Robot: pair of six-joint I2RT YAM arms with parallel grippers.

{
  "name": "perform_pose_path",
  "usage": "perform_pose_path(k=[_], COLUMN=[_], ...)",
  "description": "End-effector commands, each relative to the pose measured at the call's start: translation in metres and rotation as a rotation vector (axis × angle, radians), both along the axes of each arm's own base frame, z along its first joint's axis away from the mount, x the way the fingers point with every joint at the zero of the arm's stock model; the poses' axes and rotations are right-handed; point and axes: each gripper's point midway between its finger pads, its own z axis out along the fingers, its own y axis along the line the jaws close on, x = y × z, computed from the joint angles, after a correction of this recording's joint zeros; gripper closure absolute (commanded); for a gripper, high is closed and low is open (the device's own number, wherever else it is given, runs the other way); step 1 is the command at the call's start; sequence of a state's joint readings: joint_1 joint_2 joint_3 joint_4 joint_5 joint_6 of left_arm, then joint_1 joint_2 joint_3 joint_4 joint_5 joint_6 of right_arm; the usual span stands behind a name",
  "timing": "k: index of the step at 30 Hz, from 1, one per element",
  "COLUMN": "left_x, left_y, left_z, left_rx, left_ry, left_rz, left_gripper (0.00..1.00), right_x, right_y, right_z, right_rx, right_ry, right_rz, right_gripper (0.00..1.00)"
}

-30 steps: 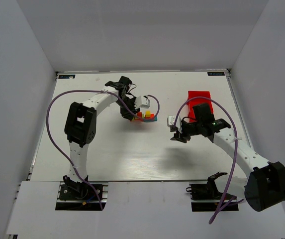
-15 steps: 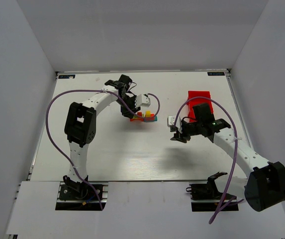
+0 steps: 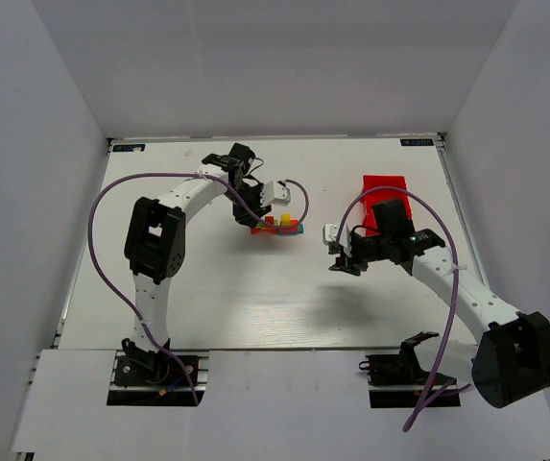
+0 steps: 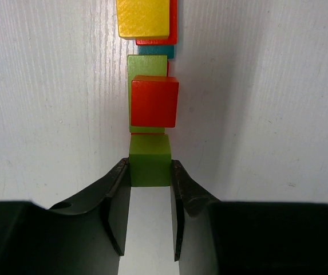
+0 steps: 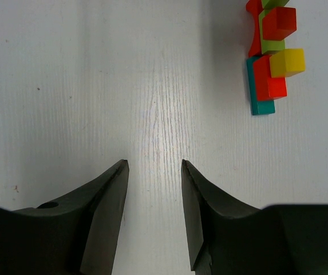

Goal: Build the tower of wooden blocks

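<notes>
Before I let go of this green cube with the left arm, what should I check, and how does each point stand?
1. Grip: ok, left jaws shut on two sides of the green cube.
2. Line-up: ok, the cube sits at the near end of the tower, in a row with the red cube and yellow cube.
3. Seating on the piece below: cannot tell from above.
4. Other arm: ok, right jaws open, empty, apart from the tower.
5. Clutter: ok, red tray lies off to the right, apart from the tower.
</notes>
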State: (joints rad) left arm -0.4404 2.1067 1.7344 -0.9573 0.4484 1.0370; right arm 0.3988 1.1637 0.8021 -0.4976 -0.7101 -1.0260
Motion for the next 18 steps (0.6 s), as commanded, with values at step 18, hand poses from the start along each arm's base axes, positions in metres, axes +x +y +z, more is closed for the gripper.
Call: perform_pose_path(k=[18], left_x=[0.0074], left_y=[-0.0066], left_z=[0.0151], left_rx=[-0.026], left_ry=[-0.037], left_rz=[-0.007], left_gripper=[0.78], right_x=[-0.0029], right_y=[0.0019], right_z=[0.0004], right_rx=[0.02], right_ry=[-0.007], right_rz=[0.019], right_gripper=[0.51])
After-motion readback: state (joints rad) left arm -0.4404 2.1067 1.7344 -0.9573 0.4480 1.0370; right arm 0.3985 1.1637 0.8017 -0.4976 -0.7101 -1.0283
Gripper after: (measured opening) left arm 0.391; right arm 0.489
